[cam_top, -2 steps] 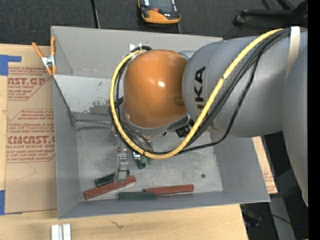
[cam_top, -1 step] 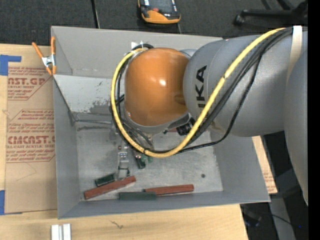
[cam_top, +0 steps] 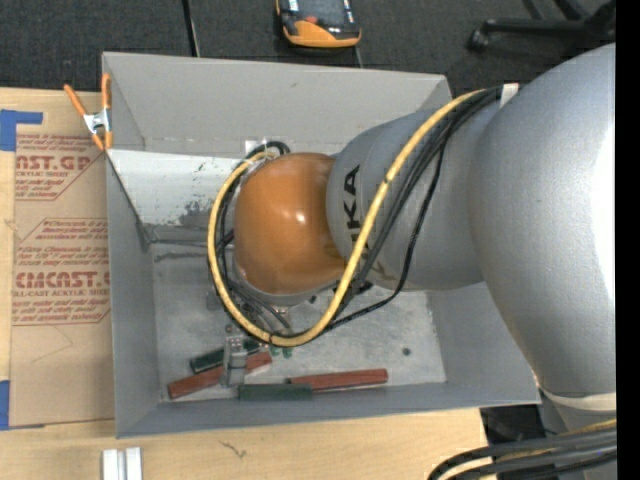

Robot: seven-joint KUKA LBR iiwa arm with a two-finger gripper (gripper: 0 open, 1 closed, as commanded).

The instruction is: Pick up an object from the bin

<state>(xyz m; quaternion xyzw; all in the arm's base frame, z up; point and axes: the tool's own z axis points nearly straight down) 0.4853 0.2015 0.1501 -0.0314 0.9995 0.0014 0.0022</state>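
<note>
Silvery beneath the arm's orange cover (cam_top: 285,223), the gripper (cam_top: 236,360) hangs low over the bin's floor, towards the view's lower left. It is right above a reddish-brown flat stick (cam_top: 192,385) that lies slanted there. Whether it touches or grips the stick cannot be told, nor how wide it stands. Just left of it lies a small dark piece (cam_top: 207,363). A dark green stick (cam_top: 275,392) and a second reddish-brown stick (cam_top: 340,378) lie along the lower wall of the grey metal bin (cam_top: 290,98).
</note>
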